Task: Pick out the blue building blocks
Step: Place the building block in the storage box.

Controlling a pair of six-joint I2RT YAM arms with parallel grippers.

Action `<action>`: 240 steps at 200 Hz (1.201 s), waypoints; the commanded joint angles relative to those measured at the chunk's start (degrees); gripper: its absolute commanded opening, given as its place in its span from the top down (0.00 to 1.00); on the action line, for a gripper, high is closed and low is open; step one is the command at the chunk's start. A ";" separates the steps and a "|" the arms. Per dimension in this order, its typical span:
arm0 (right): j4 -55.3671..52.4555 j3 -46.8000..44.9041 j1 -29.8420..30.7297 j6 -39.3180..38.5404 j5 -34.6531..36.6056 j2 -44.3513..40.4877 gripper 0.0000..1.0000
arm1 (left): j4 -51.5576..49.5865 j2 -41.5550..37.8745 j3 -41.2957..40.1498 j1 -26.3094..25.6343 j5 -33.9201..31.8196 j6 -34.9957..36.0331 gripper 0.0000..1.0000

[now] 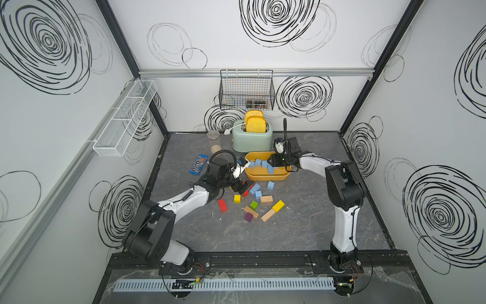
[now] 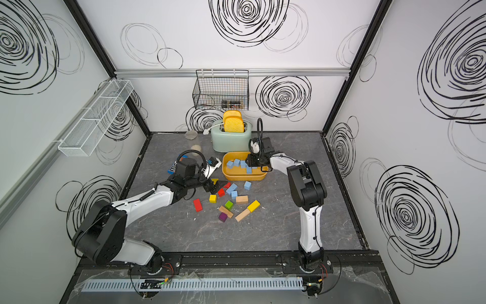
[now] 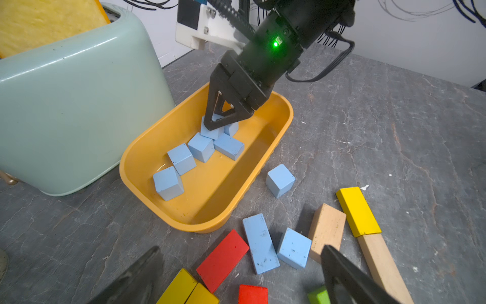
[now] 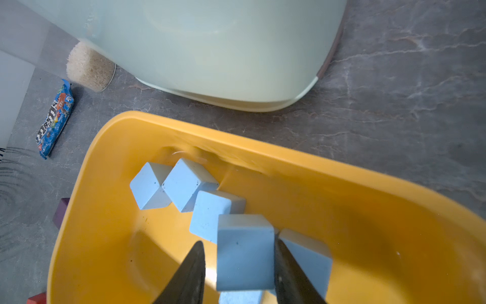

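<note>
Seen from the left wrist, the right gripper [image 3: 220, 123] hides much of what sits between its fingers, and the left gripper's [image 3: 239, 249] own fingers are cut off by the frame edge. The right wrist view shows a blue cube [image 4: 244, 252] between the right gripper's slightly parted jaws, with one finger against it and a gap at the other. A further blue piece below is cropped. The blue building blocks [image 3: 181, 158] are matte pale blue with dark scuffs. Roughly six sit in the yellow tray [image 3: 288, 115] before the toaster [image 3: 79, 105]. Three lie on the counter [image 3: 394, 131] nearby: a lone cube [image 3: 280, 180], an oblong brick [image 3: 260, 243] and a second cube [image 3: 294, 248] just beside it. The left gripper hangs spread wide over that brick.
</note>
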 commanded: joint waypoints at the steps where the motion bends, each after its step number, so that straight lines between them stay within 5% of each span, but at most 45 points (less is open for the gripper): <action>1: 0.26 1.14 -0.09 -0.10 -0.08 -0.44 0.54 | 1.91 -0.10 1.35 0.41 1.16 0.13 0.04; 139: -4.61 2.91 1.80 -1.21 16.67 -0.44 0.52 | 1.56 -0.38 1.43 0.41 0.97 0.37 0.04; 240: -4.39 2.97 2.16 -1.30 14.57 -2.86 0.44 | 1.22 -1.54 1.65 0.39 0.32 0.44 0.04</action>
